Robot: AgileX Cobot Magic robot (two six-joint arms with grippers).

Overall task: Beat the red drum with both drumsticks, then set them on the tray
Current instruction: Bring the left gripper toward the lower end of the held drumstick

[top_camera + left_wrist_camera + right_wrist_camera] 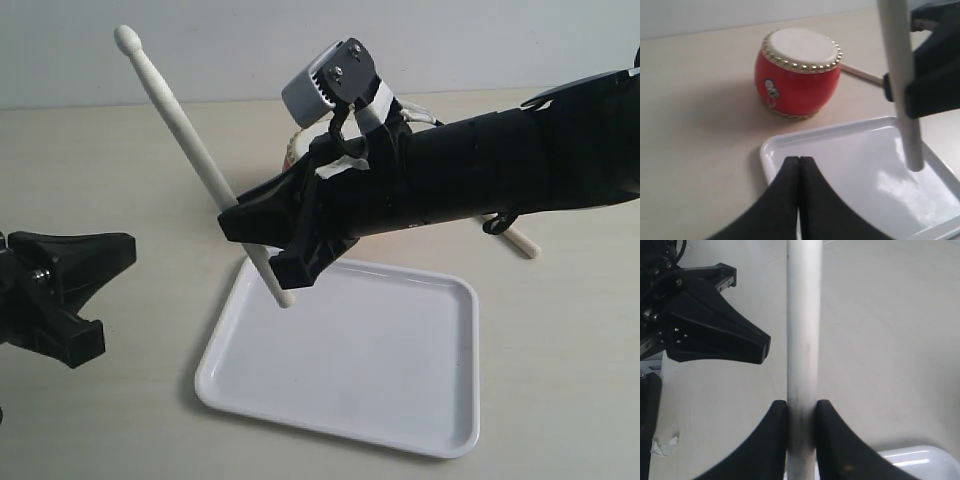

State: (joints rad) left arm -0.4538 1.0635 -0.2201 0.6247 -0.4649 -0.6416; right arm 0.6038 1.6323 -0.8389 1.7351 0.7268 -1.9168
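- Two ways this could go wrong, I'd judge. The held drumstick [190, 150] stands steeply tilted, its lower end hanging above the tray [440, 420] near the rim on the drum's side. Let go at that angle, it could topple and roll over the low rim.
- Second risk: the other drumstick [862, 75] lies on the table [100, 400] beyond the tray, beside the drum. To fetch it, an arm must pass the one stretched over the tray, so a knock looks possible.
- Right arm: it reaches high across the tray. The right gripper [802, 415] is clamped on the stick below its middle, rounded tip pointing up and away from the tray.
- Left gripper [799, 170]: the fingers are pressed together on nothing. It sits beside the tray, off its rim, facing across it toward the drum.
- Red drum [797, 75]: it stands upright on the table just beyond the tray, apart from it, cream skin up.
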